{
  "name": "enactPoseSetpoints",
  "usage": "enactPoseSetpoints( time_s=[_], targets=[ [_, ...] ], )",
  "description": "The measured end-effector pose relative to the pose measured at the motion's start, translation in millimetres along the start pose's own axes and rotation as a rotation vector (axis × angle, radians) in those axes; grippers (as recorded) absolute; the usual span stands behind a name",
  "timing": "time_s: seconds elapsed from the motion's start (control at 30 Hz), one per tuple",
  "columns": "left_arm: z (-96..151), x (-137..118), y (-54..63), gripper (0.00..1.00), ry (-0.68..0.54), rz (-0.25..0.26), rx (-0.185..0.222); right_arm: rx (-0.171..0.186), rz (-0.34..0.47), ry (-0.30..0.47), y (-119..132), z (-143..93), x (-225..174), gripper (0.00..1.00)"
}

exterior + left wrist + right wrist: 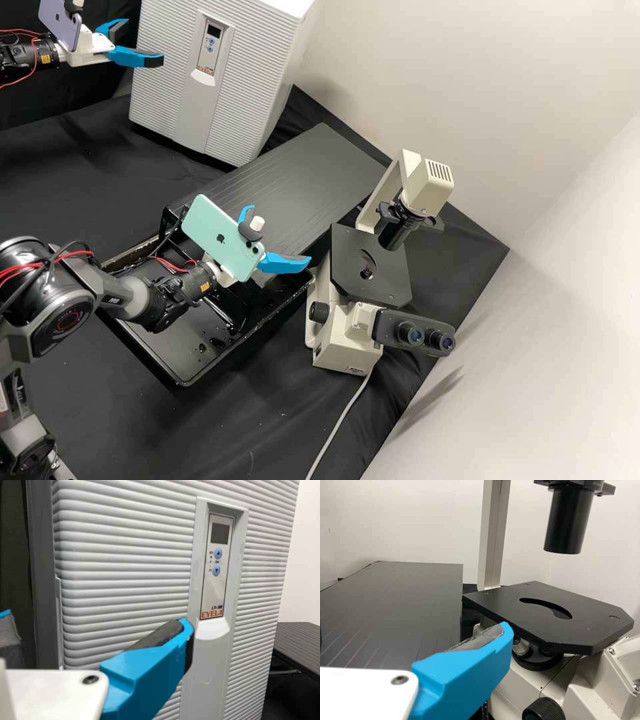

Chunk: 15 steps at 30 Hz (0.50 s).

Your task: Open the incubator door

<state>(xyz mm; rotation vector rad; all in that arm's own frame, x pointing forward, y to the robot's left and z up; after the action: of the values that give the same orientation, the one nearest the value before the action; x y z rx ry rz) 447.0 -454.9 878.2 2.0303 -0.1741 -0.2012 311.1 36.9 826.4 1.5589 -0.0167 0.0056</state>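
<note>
Black cloth (pixel 73 170), cropped incubator (pixel 163 87), left pincer (pixel 142 43) spread, right pincer (pixel 281 233) spread, part-hidden by phone (pixel 217 233)

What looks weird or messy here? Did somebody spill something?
Maybe! Shiny, dark drops dot the floor of the black tray beside the microscope. They look odd because the rest of that part seems smooth. They could be a liquid, but I can't tell which.

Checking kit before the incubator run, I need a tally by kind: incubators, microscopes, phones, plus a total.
Incubator: 1
Microscope: 1
Phones: 2
Total: 4
</note>
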Motion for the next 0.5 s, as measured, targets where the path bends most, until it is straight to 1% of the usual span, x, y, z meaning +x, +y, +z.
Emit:
enactPoseSetpoints(
  time_s=[0.1,0.33,0.5],
  targets=[
    [0.3,0.2,-0.6,1.00,-0.001,-0.001,-0.013,0.000,0.000,0.000,0.0,0.0,0.0,1.00],
    [5.1,3.7,-10.4,1.00,-0.009,-0.028,-0.026,0.000,0.000,0.000,0.0,0.0,0.0,1.00],
    [10.7,7.6,-7.4,1.00,-0.026,-0.022,-0.021,0.000,0.000,0.000,0.0,0.0,0.0,1.00]
  ],
)
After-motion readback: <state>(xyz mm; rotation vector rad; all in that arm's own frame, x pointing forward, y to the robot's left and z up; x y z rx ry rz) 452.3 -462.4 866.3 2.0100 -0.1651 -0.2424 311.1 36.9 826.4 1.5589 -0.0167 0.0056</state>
